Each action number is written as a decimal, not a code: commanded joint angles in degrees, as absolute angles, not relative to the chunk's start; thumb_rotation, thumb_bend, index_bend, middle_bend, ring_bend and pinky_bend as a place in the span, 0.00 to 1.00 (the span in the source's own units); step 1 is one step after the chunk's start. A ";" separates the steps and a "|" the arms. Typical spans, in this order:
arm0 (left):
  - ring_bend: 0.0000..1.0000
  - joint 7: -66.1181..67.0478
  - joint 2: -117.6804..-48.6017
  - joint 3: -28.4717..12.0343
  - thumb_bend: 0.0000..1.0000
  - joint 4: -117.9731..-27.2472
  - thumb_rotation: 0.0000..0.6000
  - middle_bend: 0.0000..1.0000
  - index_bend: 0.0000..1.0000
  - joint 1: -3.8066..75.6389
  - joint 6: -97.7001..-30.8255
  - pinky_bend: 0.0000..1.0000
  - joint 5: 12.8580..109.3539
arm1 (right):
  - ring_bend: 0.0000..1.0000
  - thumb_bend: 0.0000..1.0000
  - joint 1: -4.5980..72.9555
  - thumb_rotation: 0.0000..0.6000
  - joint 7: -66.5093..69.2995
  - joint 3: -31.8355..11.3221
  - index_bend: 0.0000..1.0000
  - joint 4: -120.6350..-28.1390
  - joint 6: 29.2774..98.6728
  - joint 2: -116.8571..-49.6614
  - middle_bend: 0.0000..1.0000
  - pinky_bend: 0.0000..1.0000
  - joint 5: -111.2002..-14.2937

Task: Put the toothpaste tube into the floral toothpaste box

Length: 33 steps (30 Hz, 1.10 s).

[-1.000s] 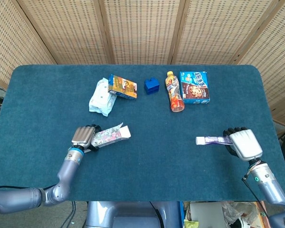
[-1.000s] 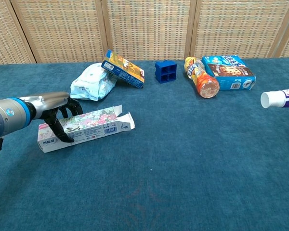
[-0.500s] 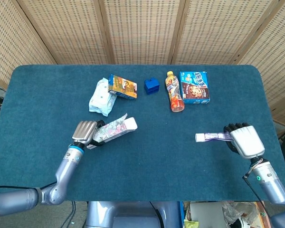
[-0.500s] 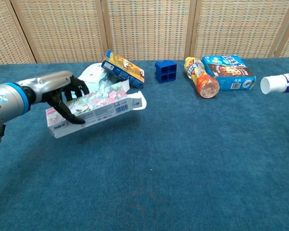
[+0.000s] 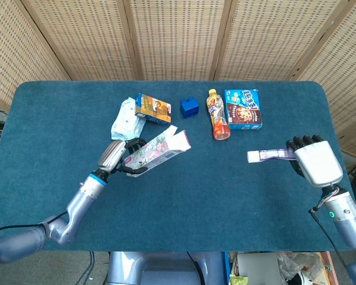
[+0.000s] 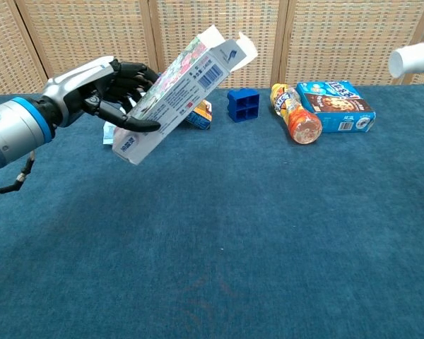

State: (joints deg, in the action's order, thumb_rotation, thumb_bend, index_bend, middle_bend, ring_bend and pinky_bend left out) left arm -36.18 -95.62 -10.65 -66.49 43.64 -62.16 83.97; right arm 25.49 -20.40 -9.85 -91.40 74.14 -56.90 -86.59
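My left hand point(image 5: 114, 157) point(image 6: 102, 86) grips the floral toothpaste box point(image 5: 157, 148) point(image 6: 177, 86) by its closed end and holds it off the table, tilted, with its open flaps pointing up and to the right. My right hand point(image 5: 313, 160) holds the white and purple toothpaste tube point(image 5: 270, 155) level in the air, cap end pointing left toward the box. In the chest view only the tube's white cap point(image 6: 410, 58) shows at the top right edge; the right hand itself is out of that frame. A wide gap separates tube and box.
Along the back of the blue table point(image 5: 184, 196) lie a white wipes pack point(image 5: 125, 122), an orange snack box point(image 5: 152, 108), a blue cube point(image 5: 190, 107), an orange bottle point(image 5: 218, 117) on its side and a blue cookie box point(image 5: 243, 109).
The left hand lifted the floral box off the table and carried it up and rightward, tilting its open end higher. The right hand raised the tube a little.
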 commanded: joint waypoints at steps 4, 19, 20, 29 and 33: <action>0.50 -48.60 -103.55 -9.17 0.39 -51.60 1.00 0.54 0.60 50.27 -64.03 0.53 93.36 | 0.50 0.56 27.86 1.00 -26.67 -13.65 0.64 -98.58 73.49 -50.68 0.67 0.49 -85.21; 0.50 -47.20 -105.30 -11.16 0.39 -49.55 1.00 0.54 0.60 57.08 -61.58 0.53 91.86 | 0.50 0.56 31.58 1.00 -38.53 -15.41 0.64 -106.06 70.03 -47.29 0.67 0.51 -84.67; 0.50 -47.09 -105.35 -11.33 0.39 -49.68 1.00 0.54 0.60 57.39 -61.36 0.53 91.60 | 0.50 0.56 31.77 1.00 -39.36 -15.33 0.64 -106.27 69.74 -47.26 0.67 0.51 -84.71; 0.50 -46.06 -104.96 -12.51 0.39 -51.15 1.00 0.54 0.60 60.68 -58.88 0.53 90.33 | 0.50 0.56 32.87 1.00 -44.35 -14.93 0.64 -108.00 68.49 -47.47 0.67 0.51 -84.90; 0.50 -44.79 -104.76 -13.53 0.39 -52.44 1.00 0.54 0.60 62.33 -57.77 0.53 89.52 | 0.51 0.56 33.24 1.00 -46.34 -15.03 0.64 -108.75 68.34 -47.08 0.67 0.51 -85.02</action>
State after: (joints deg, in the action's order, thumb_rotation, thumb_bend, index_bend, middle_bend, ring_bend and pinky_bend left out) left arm -45.13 -104.84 -13.20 -52.10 61.96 -58.09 89.82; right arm 33.06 -45.77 -15.00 -108.46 68.42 -47.26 -84.92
